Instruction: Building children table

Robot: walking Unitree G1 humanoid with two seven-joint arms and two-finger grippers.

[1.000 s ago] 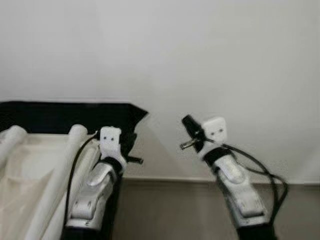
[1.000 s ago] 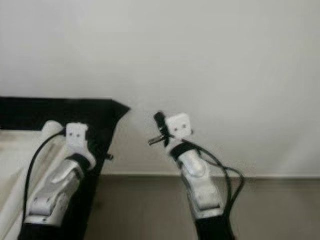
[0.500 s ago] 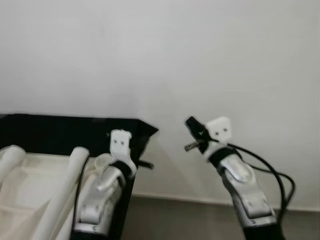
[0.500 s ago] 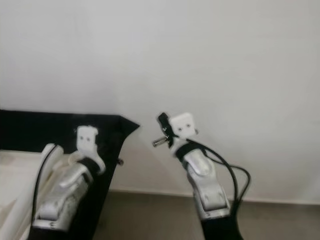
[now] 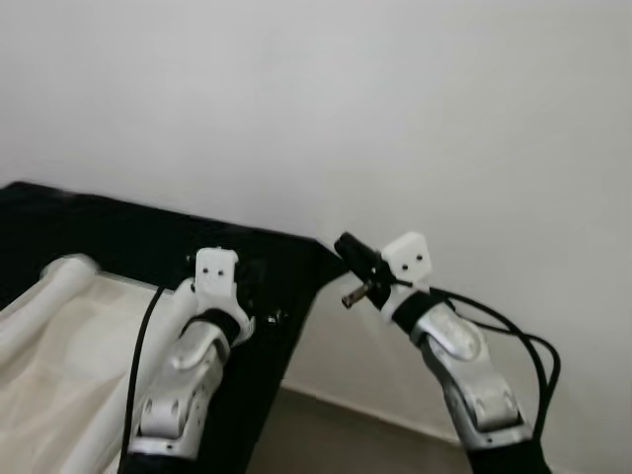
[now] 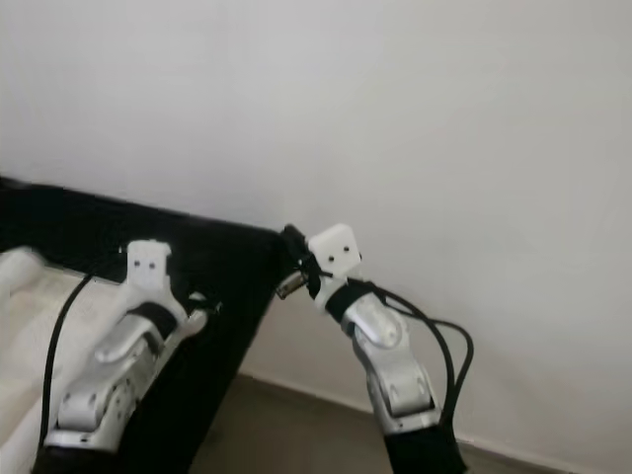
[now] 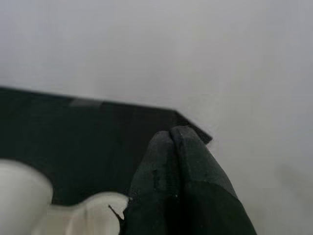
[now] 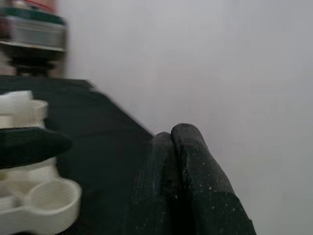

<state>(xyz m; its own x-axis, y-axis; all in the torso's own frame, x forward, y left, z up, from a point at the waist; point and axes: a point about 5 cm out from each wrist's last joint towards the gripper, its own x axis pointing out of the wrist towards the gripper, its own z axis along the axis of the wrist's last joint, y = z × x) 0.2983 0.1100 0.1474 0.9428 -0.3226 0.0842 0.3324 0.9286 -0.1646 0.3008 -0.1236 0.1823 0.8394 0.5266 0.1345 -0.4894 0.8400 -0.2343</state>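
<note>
White table parts lie on a black surface (image 5: 138, 232) at the left: a round white leg (image 5: 61, 281) and a cream panel (image 5: 54, 370). My left gripper (image 7: 170, 133) hovers over that surface near its corner. Its fingers are pressed shut with nothing between them, and a white part with a round socket (image 7: 98, 210) sits just below. My right gripper (image 5: 348, 247) hangs in the air beside the corner, in front of the wall. It is shut and empty too, with the same white socket part (image 8: 49, 200) off to one side.
A plain white wall (image 5: 395, 118) stands close behind both arms. Grey-brown floor (image 5: 336, 444) lies between the black surface and the wall. In the right wrist view a dark shelf with objects (image 8: 32, 29) stands far behind the black surface.
The whole view has swung, so the black surface's corner now sits nearer the right gripper. Both arms keep much the same pose, and both grippers stay shut.
</note>
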